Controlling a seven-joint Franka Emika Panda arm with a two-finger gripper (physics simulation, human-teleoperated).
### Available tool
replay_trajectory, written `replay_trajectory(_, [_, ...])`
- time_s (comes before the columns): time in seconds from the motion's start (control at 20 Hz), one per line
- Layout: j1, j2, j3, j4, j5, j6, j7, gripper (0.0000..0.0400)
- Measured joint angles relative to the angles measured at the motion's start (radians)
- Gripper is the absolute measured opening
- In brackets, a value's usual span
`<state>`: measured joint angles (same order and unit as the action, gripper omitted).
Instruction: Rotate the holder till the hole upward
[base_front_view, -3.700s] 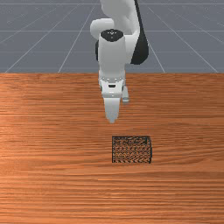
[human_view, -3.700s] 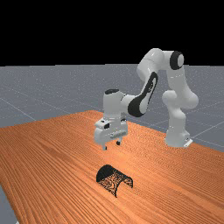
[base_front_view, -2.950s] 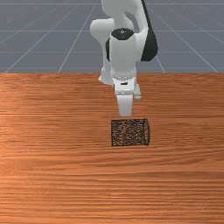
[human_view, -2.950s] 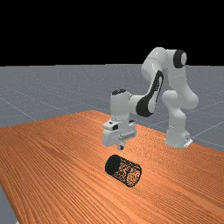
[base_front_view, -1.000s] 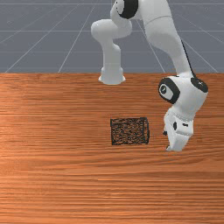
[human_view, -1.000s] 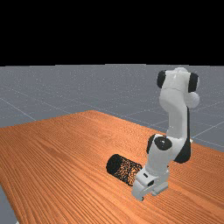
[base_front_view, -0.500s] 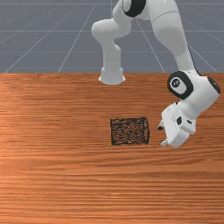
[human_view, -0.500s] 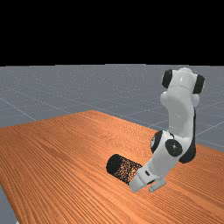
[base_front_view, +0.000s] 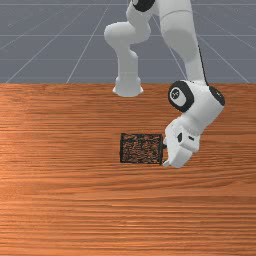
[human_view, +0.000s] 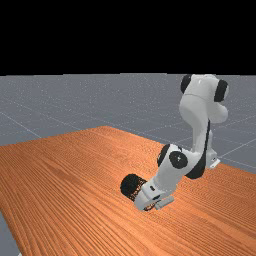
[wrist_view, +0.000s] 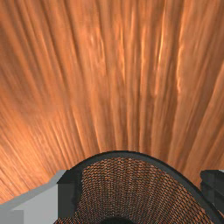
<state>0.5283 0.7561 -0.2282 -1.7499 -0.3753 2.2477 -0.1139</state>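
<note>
The gripper (base_front_view: 164, 155) is at the front view's right end of the holder (base_front_view: 141, 148), a black mesh cup lying on its side. In the far view the holder (human_view: 132, 185) has its dark closed end away from the hand, which partly hides the mouth. Looking into that round mouth, the wrist view has the mesh inside of the holder (wrist_view: 127, 175) between the widely parted fingers of the gripper (wrist_view: 140, 192). One finger (wrist_view: 68, 199) overlaps the rim; the other stands close by the rim's opposite side. Whether both touch I cannot tell.
The wooden table (base_front_view: 60, 200) stretches around the holder. The arm's base (base_front_view: 128, 85) stands at the table's far edge in the front view, and the tilted hand is low over the wood.
Over the last half second my hand has moved to the front view's left, up to the holder's mouth. The holder has slid slightly the same way, still on its side.
</note>
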Motion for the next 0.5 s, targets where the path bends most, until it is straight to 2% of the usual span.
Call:
replay_trajectory(0.1, [-0.024,-0.017,0.011,-0.030,0.011,0.042,-0.031,0.0400])
replay_trajectory(0.5, [-0.041,-0.048,0.000,-0.046,0.014,0.028,-0.044,0.0400])
